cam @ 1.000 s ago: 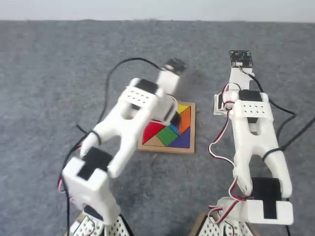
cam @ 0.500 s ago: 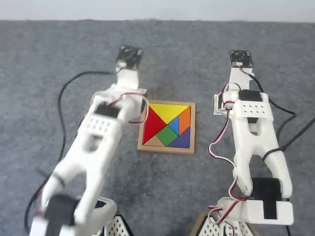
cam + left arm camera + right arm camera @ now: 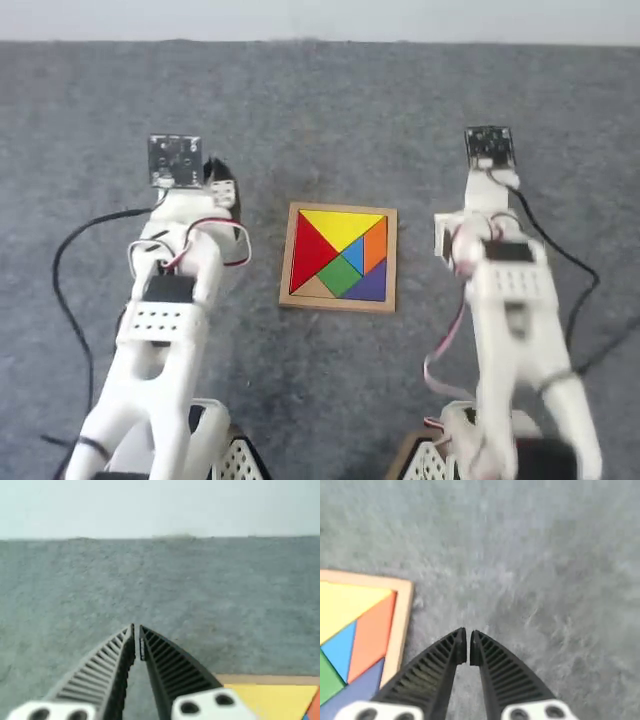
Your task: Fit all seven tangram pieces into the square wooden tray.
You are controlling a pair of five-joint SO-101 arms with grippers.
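The square wooden tray lies on the grey carpet between my two arms. Coloured pieces fill it: a yellow triangle, a red triangle, a green square, an orange piece, a small blue triangle, a purple piece and a tan triangle. My left arm stands to the left of the tray. Its gripper is shut and empty over bare carpet, with the yellow piece beside it. My right gripper is also shut and empty, just off the tray's right rim.
Grey carpet spreads on all sides of the tray, with a pale wall along the far edge. Black cables trail from both arms near the front.
My left arm has swung off the tray to the left and now sits beside it. The right arm has shifted slightly. The pieces in the tray have not moved.
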